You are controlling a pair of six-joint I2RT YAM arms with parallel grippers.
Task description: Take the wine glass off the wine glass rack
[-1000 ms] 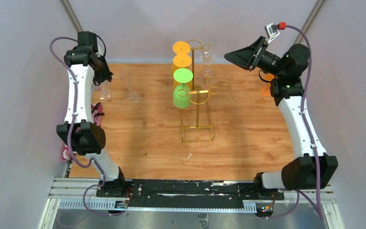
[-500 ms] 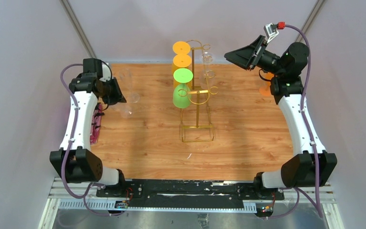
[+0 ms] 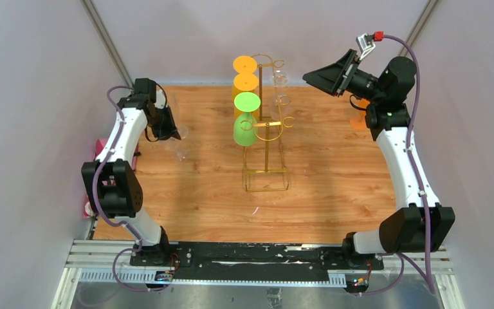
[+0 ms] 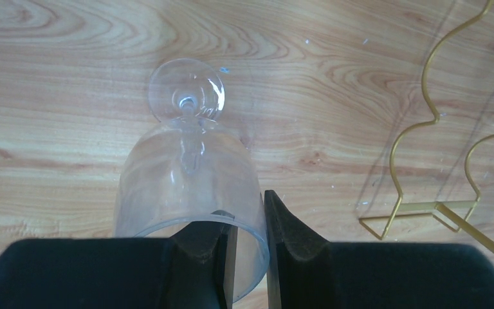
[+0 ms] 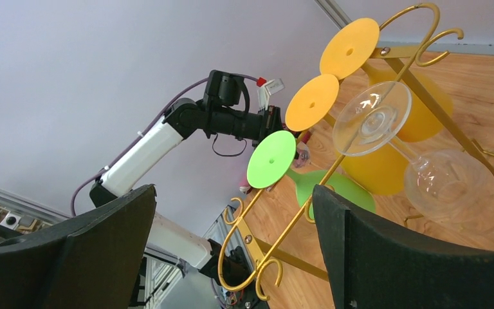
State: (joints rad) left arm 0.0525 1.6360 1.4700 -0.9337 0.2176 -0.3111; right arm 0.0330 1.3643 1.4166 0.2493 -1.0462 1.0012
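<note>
The gold wire wine glass rack [image 3: 267, 158] stands mid-table, with two yellow-orange glasses [image 3: 245, 73], a green glass [image 3: 245, 119] and a clear wine glass [image 3: 280, 81] hanging from it. My right gripper [image 3: 320, 76] is open and empty, held high to the right of the rack's top. Its wrist view shows the green glass [image 5: 451, 187] and the rack's hooks [image 5: 265, 232] between the fingers [image 5: 231, 248]. My left gripper [image 3: 167, 127] is shut on the rim of another clear wine glass [image 4: 190, 174], one finger inside the bowl and one outside, left of the rack.
An orange glass [image 3: 359, 120] stands on the table behind my right arm. A pink object [image 3: 100, 145] lies at the table's left edge. The rack's wire base [image 4: 418, 215] lies to the right of the held glass. Walls close in the left, right and back.
My left arm has swung from the far left edge rightward toward the rack, carrying the clear glass. My right arm has barely moved.
</note>
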